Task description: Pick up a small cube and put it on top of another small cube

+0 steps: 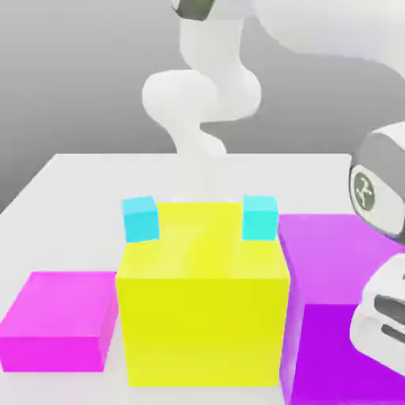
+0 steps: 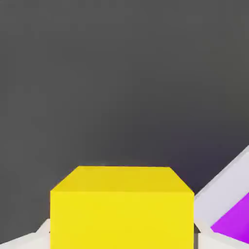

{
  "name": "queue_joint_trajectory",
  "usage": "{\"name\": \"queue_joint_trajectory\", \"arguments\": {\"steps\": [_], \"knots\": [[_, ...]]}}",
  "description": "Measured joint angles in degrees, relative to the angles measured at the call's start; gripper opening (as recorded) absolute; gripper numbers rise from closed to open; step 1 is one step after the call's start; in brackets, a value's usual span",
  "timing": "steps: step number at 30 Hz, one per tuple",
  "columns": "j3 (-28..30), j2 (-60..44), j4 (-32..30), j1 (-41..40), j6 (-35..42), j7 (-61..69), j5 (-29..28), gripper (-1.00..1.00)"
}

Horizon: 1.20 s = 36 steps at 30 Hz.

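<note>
The small cube (image 2: 121,204), bright yellow, sits close up in the hand view. A pale finger (image 2: 34,240) shows at each of its lower corners, so my gripper (image 2: 121,243) is shut on it. In the exterior view the white hand (image 1: 385,312) hangs at the right edge, over the purple block, with its fingers and the cube out of frame. Two small cyan cubes (image 1: 141,219) (image 1: 259,217) stand on top of the big yellow cube (image 1: 202,293), one at each of its back corners.
A flat magenta block (image 1: 57,320) lies at the exterior view's left of the big yellow cube. A taller purple block (image 1: 340,316) stands against its right side and also shows in the hand view (image 2: 236,221). The white table (image 1: 79,182) extends behind.
</note>
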State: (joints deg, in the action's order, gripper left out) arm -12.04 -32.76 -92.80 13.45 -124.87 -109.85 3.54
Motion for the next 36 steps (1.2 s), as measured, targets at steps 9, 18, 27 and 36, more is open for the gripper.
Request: {"name": "queue_joint_trajectory", "arguments": {"steps": [9,18,27,36], "knots": [[-12.01,5.76,-7.81,7.95,1.04,1.12,8.35,-1.00],[-18.64,18.43,-26.45,6.07,-4.00,15.09,19.15,-1.00],[-20.14,32.33,-44.66,5.40,-10.54,29.03,25.40,-1.00],[-20.01,44.52,-63.38,6.71,-19.16,38.56,24.98,-1.00]]}}
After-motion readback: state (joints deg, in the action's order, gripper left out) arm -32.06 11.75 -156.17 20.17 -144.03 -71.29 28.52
